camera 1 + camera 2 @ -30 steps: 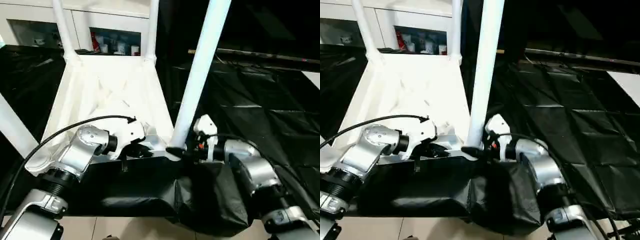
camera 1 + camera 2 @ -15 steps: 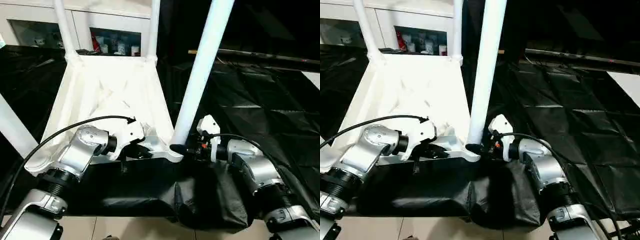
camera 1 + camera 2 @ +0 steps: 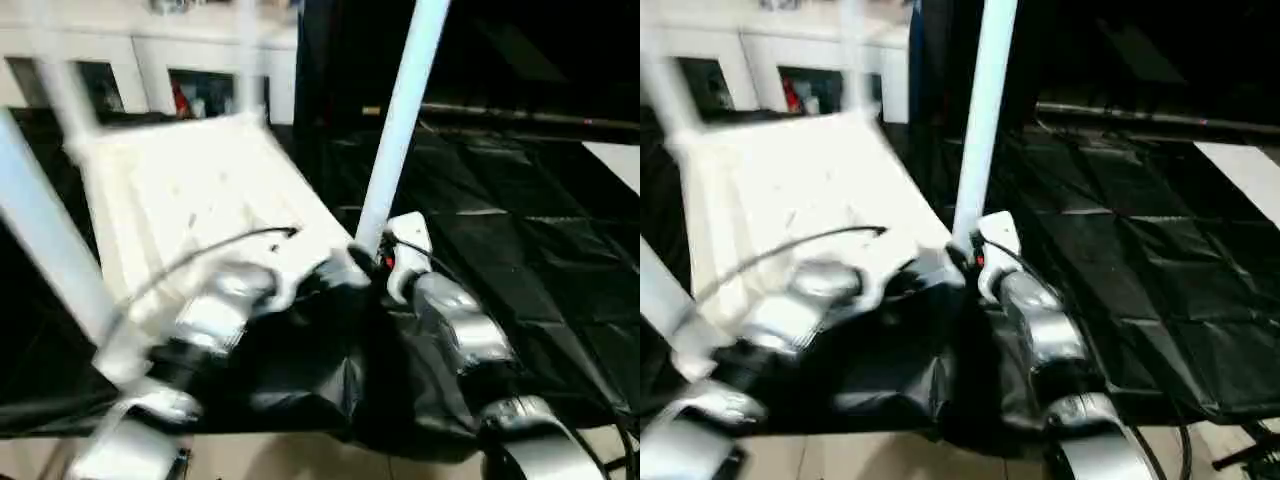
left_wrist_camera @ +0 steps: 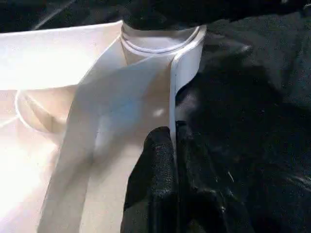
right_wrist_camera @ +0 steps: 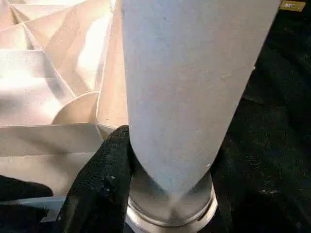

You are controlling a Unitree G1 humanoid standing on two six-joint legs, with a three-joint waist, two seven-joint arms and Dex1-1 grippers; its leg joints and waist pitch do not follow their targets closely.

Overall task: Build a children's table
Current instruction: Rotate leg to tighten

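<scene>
**Tabletop inverted on covered surface; both grippers engaged at near right corner**

The tabletop (image 3: 190,190) lies underside up on a work surface draped in black sheeting (image 3: 520,260). The sheeting is creased and hangs over the near edge; pale floor tiles (image 3: 300,468) show below it. A white cabinet (image 3: 150,80) with glass doors stands behind the tabletop; small items are visible on its shelves. The room beyond is dark.

Legs: one leg (image 3: 395,125) rises steeply from the near right corner socket (image 5: 170,213) of the tabletop. A second leg (image 3: 45,240) crosses the left of the head views, near the left forearm. Further legs at the far corners are blurred.

Left gripper (image 4: 176,160): the two black fingers are pinched together on the thin side wall of the tabletop, close to the corner socket; one finger lies on the inner face, one on the outer.

Right gripper (image 5: 160,194): positioned at the base of the steep leg. One black finger (image 5: 104,179) presses against the leg just above the socket. The opposite finger is hidden by the leg, so a full clamp cannot be confirmed.
</scene>
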